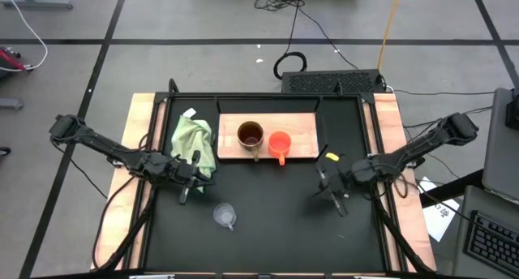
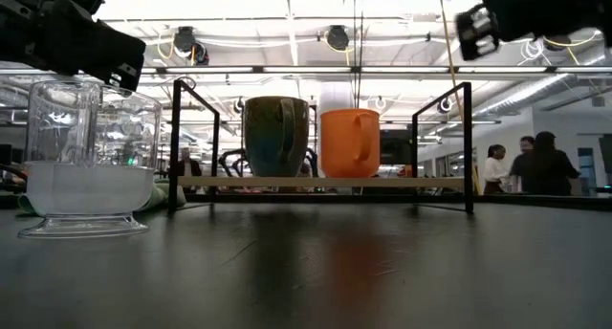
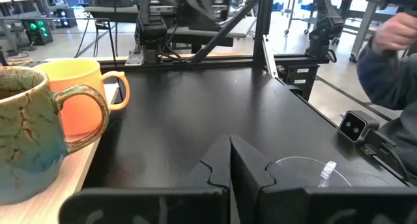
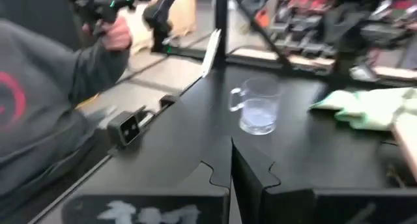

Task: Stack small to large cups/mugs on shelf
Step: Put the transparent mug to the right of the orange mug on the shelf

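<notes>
Both end effectors, left and right, fingers together, above black tabletop, left one near clear cup.

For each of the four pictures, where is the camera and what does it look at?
High: overhead, looking down on both arms, left gripper, right gripper.
Low: table height, facing the shelf; arms enter from above.
Left wrist: above its shut jaws, facing the brown mug.
Right wrist: above its shut jaws, facing the clear cup.
All four show the clear cup.
</notes>
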Tool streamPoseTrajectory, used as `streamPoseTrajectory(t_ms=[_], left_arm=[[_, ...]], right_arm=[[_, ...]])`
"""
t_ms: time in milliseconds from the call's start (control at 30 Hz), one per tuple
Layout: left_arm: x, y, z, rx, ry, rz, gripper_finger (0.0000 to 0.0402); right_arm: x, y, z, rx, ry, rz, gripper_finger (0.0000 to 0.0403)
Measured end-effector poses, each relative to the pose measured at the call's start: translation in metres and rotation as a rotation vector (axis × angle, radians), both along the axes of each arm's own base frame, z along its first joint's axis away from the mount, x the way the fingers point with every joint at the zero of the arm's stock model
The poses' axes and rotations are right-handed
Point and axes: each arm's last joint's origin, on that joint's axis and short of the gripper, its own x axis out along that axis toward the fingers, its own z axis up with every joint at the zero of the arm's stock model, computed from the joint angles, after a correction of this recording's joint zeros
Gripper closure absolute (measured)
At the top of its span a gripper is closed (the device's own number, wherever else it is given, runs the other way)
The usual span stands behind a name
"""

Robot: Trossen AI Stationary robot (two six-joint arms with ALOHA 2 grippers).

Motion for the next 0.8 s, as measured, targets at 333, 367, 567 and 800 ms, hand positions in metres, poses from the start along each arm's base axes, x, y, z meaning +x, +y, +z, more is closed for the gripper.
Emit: streamPoseTrajectory(t_ms=[333,367,567,800], left_arm=[[0.000,0.001,0.000,0.006,-0.003,0.034,0.0389],[0.000,0.001,0.000,0.006,-0.003,0.034,0.0392],[0.000,0.001,0.000,-0.012,0.000,0.037,0.0389],[0.000,0.001,0.000,-0.011,0.001,0.037,0.0390]], right_arm=[[0.081,0.025,0.018,-0.013,0.140,0.138,0.0403],[0.089,0.026,0.020,-0.008,0.141,0.146,0.0403],[0.128,0.026,0.022,0.011,0.178,0.257,0.0403],[0.160,0.035,0.019,-0.039,0.151,0.322,0.0380]])
